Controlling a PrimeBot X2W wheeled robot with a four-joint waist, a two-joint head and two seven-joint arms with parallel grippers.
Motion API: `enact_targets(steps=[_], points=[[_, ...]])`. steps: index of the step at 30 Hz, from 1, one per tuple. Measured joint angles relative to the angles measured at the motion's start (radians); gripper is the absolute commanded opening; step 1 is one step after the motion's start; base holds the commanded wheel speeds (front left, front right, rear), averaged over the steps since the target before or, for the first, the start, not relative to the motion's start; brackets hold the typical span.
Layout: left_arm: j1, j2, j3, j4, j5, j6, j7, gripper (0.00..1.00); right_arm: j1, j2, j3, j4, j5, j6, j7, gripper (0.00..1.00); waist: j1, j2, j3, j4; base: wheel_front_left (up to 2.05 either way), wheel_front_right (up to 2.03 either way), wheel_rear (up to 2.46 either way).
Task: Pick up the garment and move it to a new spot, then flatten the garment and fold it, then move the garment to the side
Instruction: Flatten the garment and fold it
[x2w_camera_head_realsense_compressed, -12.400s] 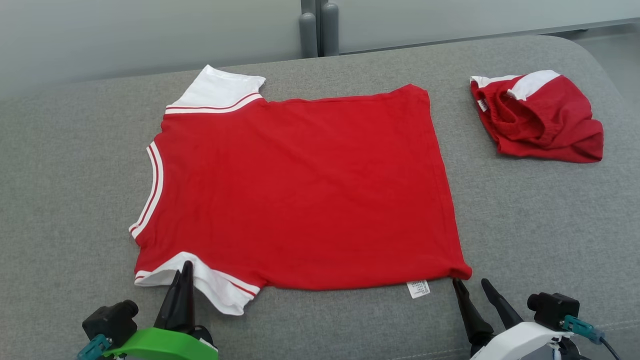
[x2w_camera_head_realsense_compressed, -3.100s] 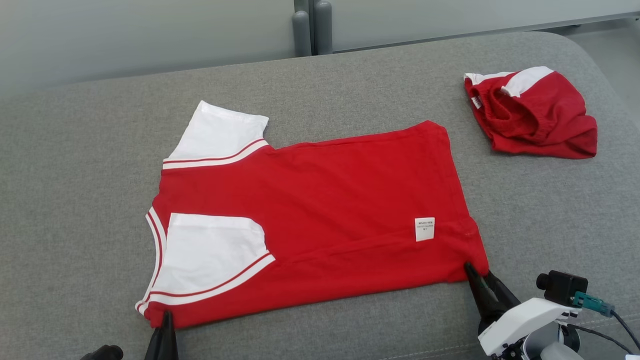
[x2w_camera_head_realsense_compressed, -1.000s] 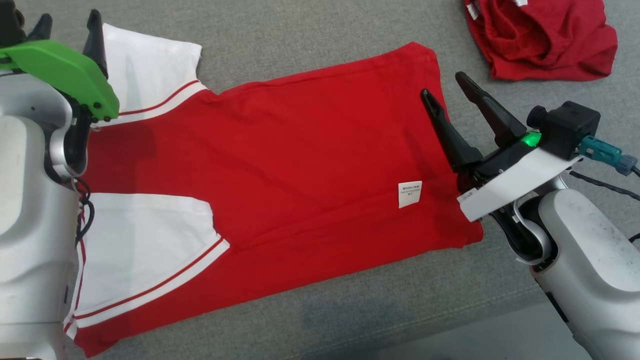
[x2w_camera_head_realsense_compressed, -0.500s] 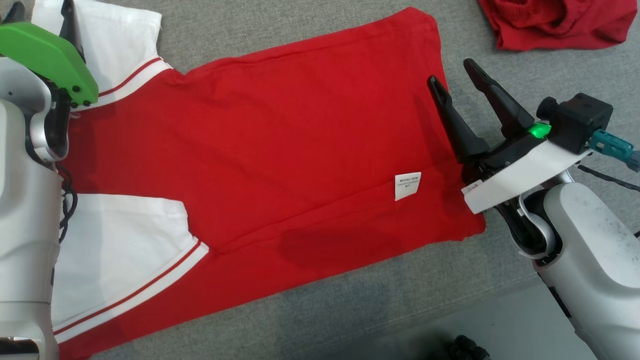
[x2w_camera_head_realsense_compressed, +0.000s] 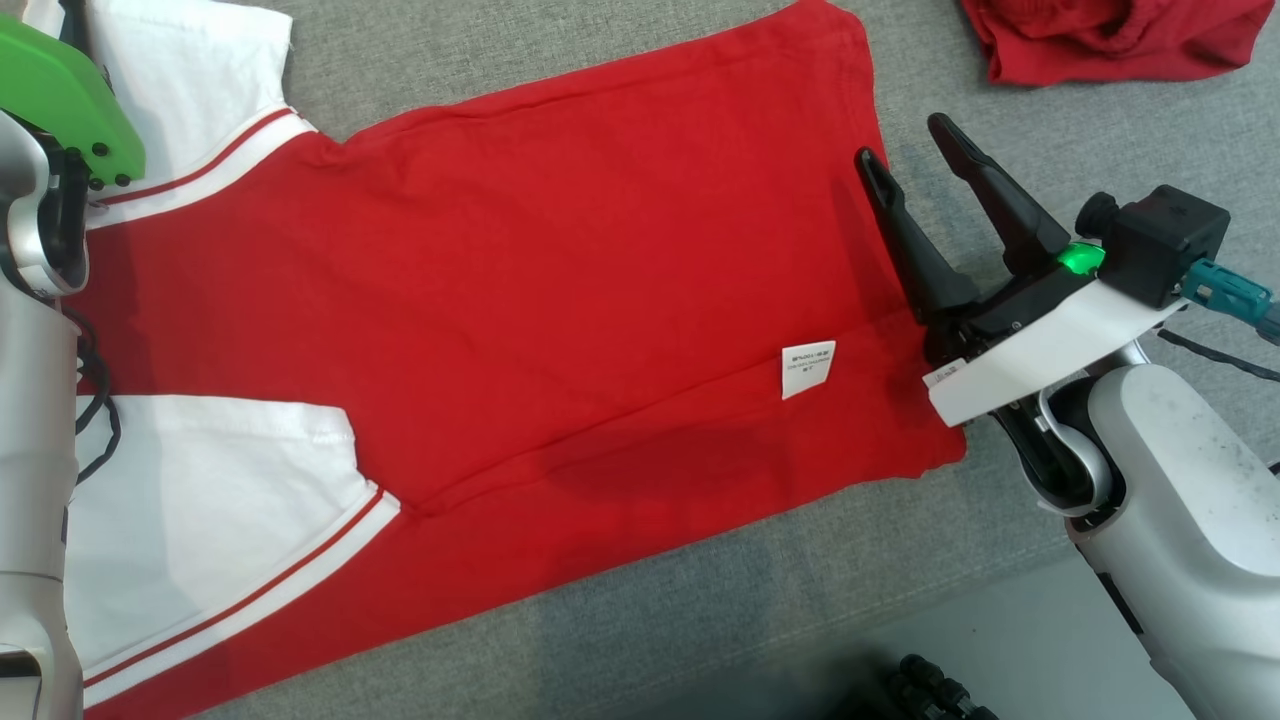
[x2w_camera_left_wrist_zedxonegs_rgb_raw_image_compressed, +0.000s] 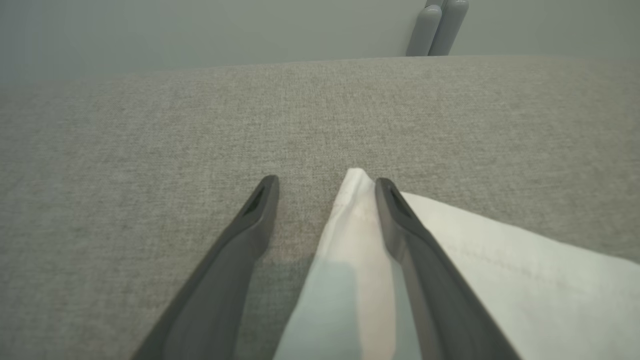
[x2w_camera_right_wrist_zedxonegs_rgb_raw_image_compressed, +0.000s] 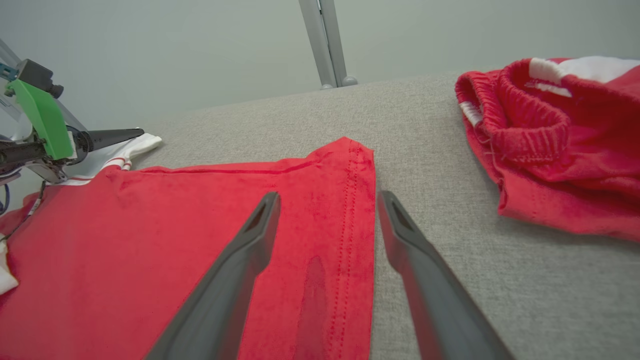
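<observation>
With the near side of the shirt (x2w_camera_head_realsense_compressed: 560, 260) now folded over, flat by the bench's (x2w_camera_head_realsense_compressed: 700, 610) front edge, both arms have advanced: left gripper (x2w_camera_left_wrist_zedxonegs_rgb_raw_image_compressed: 326, 180) open astride the far sleeve (x2w_camera_left_wrist_zedxonegs_rgb_raw_image_compressed: 500, 245), right gripper (x2w_camera_head_realsense_compressed: 902, 135) open astride the far hem corner (x2w_camera_right_wrist_zedxonegs_rgb_raw_image_compressed: 357, 155), likely preparing the opposite fold.

We see grey woven-fabric cushion (x2w_camera_head_realsense_compressed: 700, 610); red T-shirt with white sleeves (x2w_camera_head_realsense_compressed: 550, 250) spread across centre; crumpled red shorts (x2w_camera_head_realsense_compressed: 1100, 40) at one o'clock.

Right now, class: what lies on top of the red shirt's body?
A folded-over strip of the red shirt itself, carrying a white sleeve and a white label. The cloth beneath that flap is covered.
</observation>
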Motion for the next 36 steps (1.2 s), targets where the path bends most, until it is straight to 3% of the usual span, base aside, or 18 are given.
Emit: enact_targets(steps=[1, 2, 3, 4, 7, 9, 22, 28, 36], points=[[-0.003, 0.0, -0.001, 0.006, 0.0, 0.0, -0.002, 0.94, 0.0, 0.0, -0.001, 0.0, 0.0, 0.0, 0.0, 1.0, 0.0, 0.0, 0.0, 0.0, 0.0, 0.0, 0.0], [-0.006, -0.001, -0.002, 0.014, 0.0, -0.001, -0.006, 0.7, 0.0, 0.0, -0.002, 0.001, 0.0, 0.0, -0.003, 1.0, 0.0, 0.0, 0.0, 0.0, 0.0, 0.0, 0.0], [-0.009, -0.002, -0.005, 0.02, 0.0, -0.005, -0.009, 0.7, 0.0, 0.0, -0.005, 0.002, 0.0, 0.0, -0.007, 1.0, 0.0, 0.0, 0.0, 0.001, 0.0, 0.0, 0.0], [-0.011, -0.003, -0.008, 0.024, 0.002, -0.011, -0.009, 0.48, 0.0, 0.0, -0.007, 0.002, 0.0, 0.0, -0.009, 1.0, 0.0, 0.0, -0.002, 0.003, 0.0, 0.0, 0.0], [-0.019, -0.007, -0.022, 0.043, 0.009, -0.022, -0.013, 0.25, 0.0, 0.0, -0.01, 0.003, 0.0, 0.0, -0.011, 1.0, 0.0, 0.0, -0.006, 0.008, 0.0, 0.0, 0.0], [-0.02, -0.011, -0.034, 0.052, 0.011, -0.028, -0.016, 0.0, 0.0, 0.0, -0.01, 0.005, 0.0, 0.0, -0.012, 1.0, 0.0, 0.0, -0.01, 0.012, 0.0, 0.0, 0.0], [-0.02, -0.077, -0.071, 0.083, 0.034, -0.081, -0.116, 0.0, -0.002, -0.017, -0.03, 0.068, 0.009, 0.0, -0.014, 1.0, 0.0, 0.0, -0.059, 0.053, 0.0, 0.0, 0.0], [-0.019, -0.124, -0.069, 0.066, 0.007, -0.111, -0.182, 0.0, -0.054, -0.073, -0.035, 0.149, 0.008, 0.003, 0.047, 1.0, -0.0001, 0.0, -0.09, 0.093, 0.0, 0.0, 0.0], [-0.011, -0.177, -0.084, 0.029, -0.01, -0.149, -0.244, 0.0, -0.132, -0.093, -0.055, 0.252, 0.056, 0.011, 0.143, 1.0, 0.0, 0.0, -0.124, 0.171, 0.0, 0.0, 0.0]])
